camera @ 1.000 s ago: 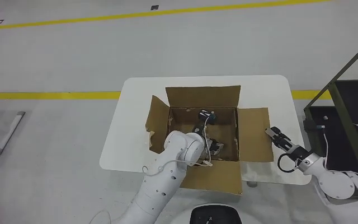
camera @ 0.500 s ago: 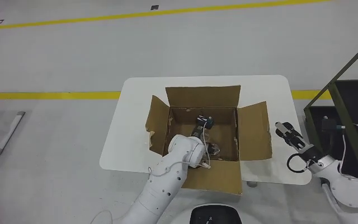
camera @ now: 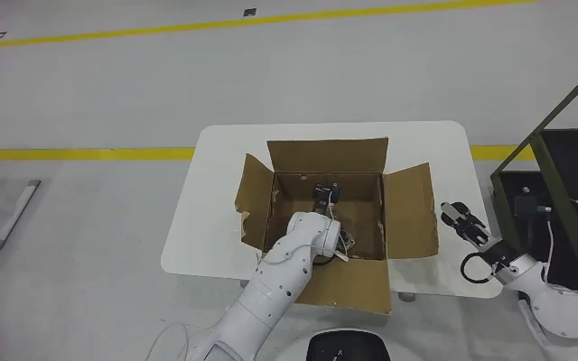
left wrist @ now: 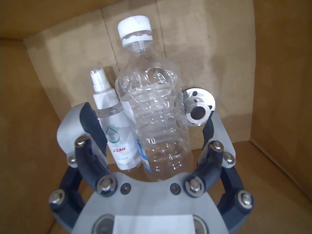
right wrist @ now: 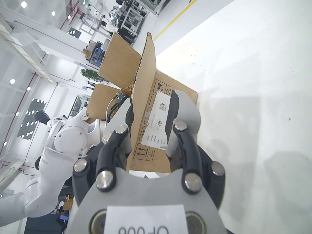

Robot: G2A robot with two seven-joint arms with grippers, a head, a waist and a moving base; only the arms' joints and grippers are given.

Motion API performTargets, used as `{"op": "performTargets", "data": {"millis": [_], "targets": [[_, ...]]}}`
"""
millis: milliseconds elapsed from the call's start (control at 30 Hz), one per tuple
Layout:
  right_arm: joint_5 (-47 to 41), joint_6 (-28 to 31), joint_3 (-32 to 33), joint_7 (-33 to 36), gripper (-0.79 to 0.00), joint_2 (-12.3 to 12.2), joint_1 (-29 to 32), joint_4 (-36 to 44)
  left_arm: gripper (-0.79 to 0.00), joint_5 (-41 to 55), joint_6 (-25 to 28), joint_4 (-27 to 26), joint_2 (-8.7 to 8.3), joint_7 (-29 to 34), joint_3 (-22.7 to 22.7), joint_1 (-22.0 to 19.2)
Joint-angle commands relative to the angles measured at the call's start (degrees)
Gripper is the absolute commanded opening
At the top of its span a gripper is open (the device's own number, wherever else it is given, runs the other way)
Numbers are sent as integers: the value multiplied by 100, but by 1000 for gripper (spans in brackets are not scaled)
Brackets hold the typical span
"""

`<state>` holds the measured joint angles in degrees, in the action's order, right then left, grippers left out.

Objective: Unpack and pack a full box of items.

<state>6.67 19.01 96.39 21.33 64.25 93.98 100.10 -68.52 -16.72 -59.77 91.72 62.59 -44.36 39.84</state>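
The clear plastic bottle with a white cap is inside the cardboard box, deep near its bottom. A small white spray bottle touches it on one side and a metal flange sits just beside it on the other. I cannot tell if the bottle lies flat or leans on the cardboard. The left claw is down in the box and released, with its jaws spread wide around the bottle's body. One pad is in front of the spray bottle and the other is near the flange, and neither seems to press on the bottle. The right claw is also released and holds nothing. It hovers low over the white surface, near the box's right flap. I think the step in hand is to take the bottle out. The bottle looks empty or nearly so, therefore light, with thin ribbed walls that will dent under a strong squeeze and smooth plastic that may slip. The best hold is probably across the ribbed middle, where the body is stiffer, with moderate force. The risk is that one jaw catches the spray bottle together with it, or pushes the flange, so the jaws should close on the bottle only.
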Motion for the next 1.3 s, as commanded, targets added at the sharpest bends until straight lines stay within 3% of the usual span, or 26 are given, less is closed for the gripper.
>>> {"op": "performTargets", "data": {"millis": [0, 133, 233, 267, 333, 367, 533, 600, 700, 767, 933, 1133, 1267], "targets": [[-1, -1, -6, 18, -483, 0, -12, 0, 0, 136, -57, 145, 49, -39, -8, -45], [-7, 1, -20, 25, -511, 2, -32, 0, 0, 125, -54, 307, 105, -92, 34, -93], [-39, -6, -61, 24, -511, 8, -51, 15, -55, 118, -30, 391, 135, -110, 38, -127], [-74, 31, -82, 27, -508, 11, -63, 40, -175, 100, 1, 413, 143, -111, 49, -139], [-78, 93, -105, 33, -489, 13, -74, 55, -305, 76, 33, 446, 160, -112, 57, -156], [-73, 93, -119, 38, -477, 14, -80, 59, -409, 68, 38, 459, 168, -111, 60, -159], [-61, 79, -178, 73, -456, 18, -115, 117, -554, 26, 47, 479, 203, -99, 55, -167], [-55, 68, -201, 108, -456, 18, -132, 138, -693, -20, 47, 449, 208, -82, 44, -170], [-42, 40, -250, 192, -453, 17, -168, 134, -683, -89, 50, 397, 208, -39, 17, -148], [-25, -21, -287, 273, -453, 15, -210, 123, -785, -119, 56, 389, 207, -32, -9, -120], [-14, -106, -362, 379, -468, 14, -295, 108, -785, -225, 50, 294, 203, -58, -75, -76], [-1, -214, -392, 486, -677, 8, -342, 114, -785, -322, 79, -14, 178, 46, -199, 15], [5, -246, -405, 520, -742, 4, -369, 104, -785, -449, 109, -280, 151, 135, -269, 117]]}}
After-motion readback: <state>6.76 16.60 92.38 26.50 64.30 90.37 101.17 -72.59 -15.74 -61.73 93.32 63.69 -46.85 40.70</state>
